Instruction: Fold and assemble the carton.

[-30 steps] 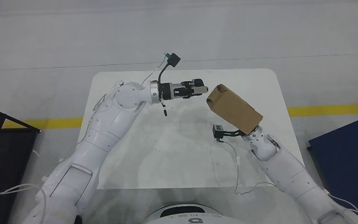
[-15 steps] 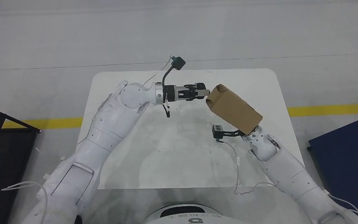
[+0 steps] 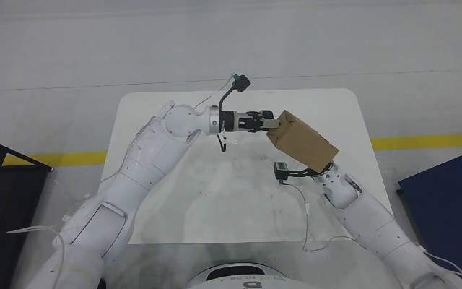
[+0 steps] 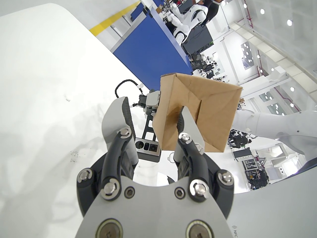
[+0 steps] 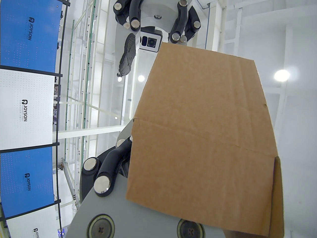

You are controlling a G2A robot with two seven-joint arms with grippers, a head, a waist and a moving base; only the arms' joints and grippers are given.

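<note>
Against a second ago: left gripper (image 3: 267, 121) further right in the top view, then well short of the carton (image 3: 307, 141), now up at its left end, jaws part open. Left arm stretched further across the upper middle of the table (image 3: 216, 209). Carton and right arm as before, right of centre.

Left fingers (image 4: 126, 111) part open. One pad laid on the carton's end face, the other out in free air just beside it, touching nothing. Right gripper (image 5: 125, 136) closed on the carton's far part, mostly hidden under the cardboard. Holds it off the tabletop.

Plain brown cardboard, long box form, set on a slant in the top view from upper left down to lower right. In the left wrist view, end flaps folded in, with a diagonal crease and an upright seam showing, not lying flush. In the right wrist view, a broad side panel with one crease across it.

Lower right end of the carton near the table's right edge. Bare tabletop at centre, lower middle and left of the top view. Yellow floor line (image 3: 415, 141) beyond the right edge. Blue partition (image 3: 437, 206) at the frame's right border, apart from the table.
</note>
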